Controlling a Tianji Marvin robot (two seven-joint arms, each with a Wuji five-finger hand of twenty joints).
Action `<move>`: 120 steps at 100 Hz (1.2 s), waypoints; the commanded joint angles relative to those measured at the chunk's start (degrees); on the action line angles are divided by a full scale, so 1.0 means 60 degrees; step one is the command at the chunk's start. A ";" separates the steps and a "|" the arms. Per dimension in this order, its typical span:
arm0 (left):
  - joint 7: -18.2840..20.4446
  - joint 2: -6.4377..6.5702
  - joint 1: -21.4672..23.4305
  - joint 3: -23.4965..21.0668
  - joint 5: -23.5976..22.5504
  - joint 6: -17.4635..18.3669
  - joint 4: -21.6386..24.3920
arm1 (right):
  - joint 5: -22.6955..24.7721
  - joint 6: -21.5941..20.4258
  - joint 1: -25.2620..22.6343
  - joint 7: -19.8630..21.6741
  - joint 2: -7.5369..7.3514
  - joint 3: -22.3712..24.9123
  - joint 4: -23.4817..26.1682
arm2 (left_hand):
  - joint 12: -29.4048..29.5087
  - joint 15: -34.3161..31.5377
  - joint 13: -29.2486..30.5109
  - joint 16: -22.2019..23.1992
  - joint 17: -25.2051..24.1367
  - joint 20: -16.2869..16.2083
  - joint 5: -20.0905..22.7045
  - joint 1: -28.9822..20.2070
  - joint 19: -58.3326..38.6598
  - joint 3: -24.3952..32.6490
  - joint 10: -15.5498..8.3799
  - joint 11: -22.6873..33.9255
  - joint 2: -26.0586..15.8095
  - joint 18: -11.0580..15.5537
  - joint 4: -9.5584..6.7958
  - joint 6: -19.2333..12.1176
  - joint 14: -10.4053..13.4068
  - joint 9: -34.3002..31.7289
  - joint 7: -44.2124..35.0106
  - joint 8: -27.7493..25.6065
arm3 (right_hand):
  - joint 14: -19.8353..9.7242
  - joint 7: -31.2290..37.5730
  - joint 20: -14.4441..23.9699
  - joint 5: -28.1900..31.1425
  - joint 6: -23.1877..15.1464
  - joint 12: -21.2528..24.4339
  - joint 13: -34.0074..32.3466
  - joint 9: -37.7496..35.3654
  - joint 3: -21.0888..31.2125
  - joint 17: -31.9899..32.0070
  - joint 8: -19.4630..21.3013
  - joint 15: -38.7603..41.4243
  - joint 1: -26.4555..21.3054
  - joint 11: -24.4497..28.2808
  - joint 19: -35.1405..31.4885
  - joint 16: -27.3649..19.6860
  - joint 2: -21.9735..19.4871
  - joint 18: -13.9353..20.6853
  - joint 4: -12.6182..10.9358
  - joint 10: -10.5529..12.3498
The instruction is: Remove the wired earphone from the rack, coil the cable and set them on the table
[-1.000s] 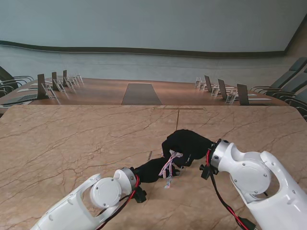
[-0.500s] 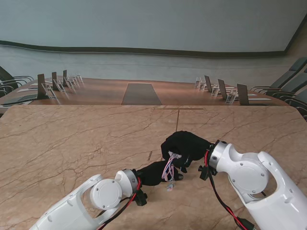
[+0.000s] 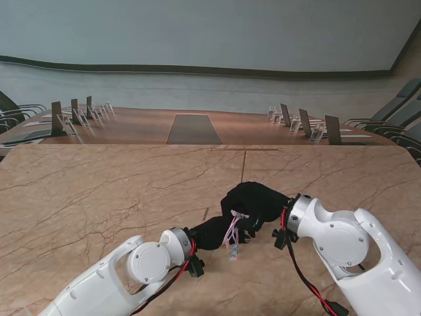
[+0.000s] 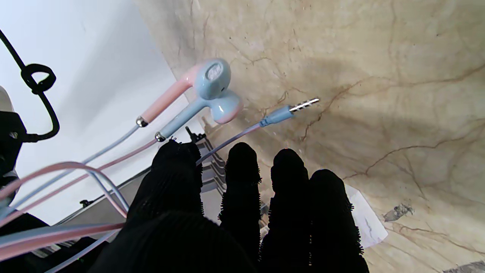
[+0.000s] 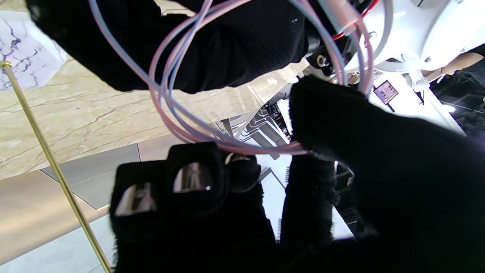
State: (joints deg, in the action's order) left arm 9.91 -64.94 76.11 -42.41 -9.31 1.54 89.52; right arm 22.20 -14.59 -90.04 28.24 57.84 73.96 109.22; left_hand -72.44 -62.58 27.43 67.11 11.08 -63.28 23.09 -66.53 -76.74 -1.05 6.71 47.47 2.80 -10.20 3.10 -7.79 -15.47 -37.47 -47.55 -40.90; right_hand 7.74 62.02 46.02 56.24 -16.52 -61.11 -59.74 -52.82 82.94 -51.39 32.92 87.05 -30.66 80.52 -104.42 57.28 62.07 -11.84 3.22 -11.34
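The wired earphone is already off the rack; the thin brass rack on the marble table [image 3: 99, 191] is empty, so the first step looks finished. The two black-gloved hands meet near the middle of the table, a little toward me. The pink and blue cable [image 3: 231, 232] hangs between them in several loops, so I judge that the coiling is well under way but not closed off. In the right wrist view the right hand [image 3: 253, 201] has its fingers [image 5: 197, 170] curled and its thumb pressed on the loops [image 5: 182, 113], so it is closed on the cable. The left hand [image 3: 209, 233] has its fingers [image 4: 242, 178] almost straight and side by side; strands run along its thumb side, but I cannot tell if it really grips them. The two earbuds [image 4: 212, 91] and the plug [image 4: 291, 110] stick out free beyond the left fingers, above the table. What is left, I think: gather these loose ends and lay the bundle down.
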 commanded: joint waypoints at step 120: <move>-0.1310 -0.0257 0.0184 -0.0593 -0.1352 -0.0329 -0.0180 | 0.0511 -0.0283 -0.1003 0.0503 -0.0146 0.1068 0.0637 | -0.1144 -0.2288 0.1329 0.1183 0.1070 -0.2045 0.1098 -0.0797 -0.1584 0.0240 -0.0987 0.3454 0.0754 -0.0060 -0.0066 -0.0305 0.0552 -0.1331 -0.0263 -0.3343 | 0.1126 0.0382 0.0360 0.0463 -0.0228 0.0383 0.0004 0.0020 0.1094 0.0020 0.0383 0.0625 -0.0103 0.0489 -0.1225 -0.0184 0.0019 0.0799 0.0065 -0.1144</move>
State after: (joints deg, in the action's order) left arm 1.89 -66.21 76.78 -45.82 -17.37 -0.08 88.30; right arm 24.99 -16.26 -95.48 30.64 57.25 80.16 112.41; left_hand -79.01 -73.91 33.91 72.73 16.82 -72.81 27.90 -68.11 -82.64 -0.63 2.97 65.46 5.86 -10.48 3.48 -9.45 -13.14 -43.91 -48.92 -58.72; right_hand 8.23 61.68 46.64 56.24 -16.34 -59.78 -59.24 -52.44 82.94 -50.56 33.12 87.05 -30.68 80.55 -104.44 56.52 62.07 -12.34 3.22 -11.86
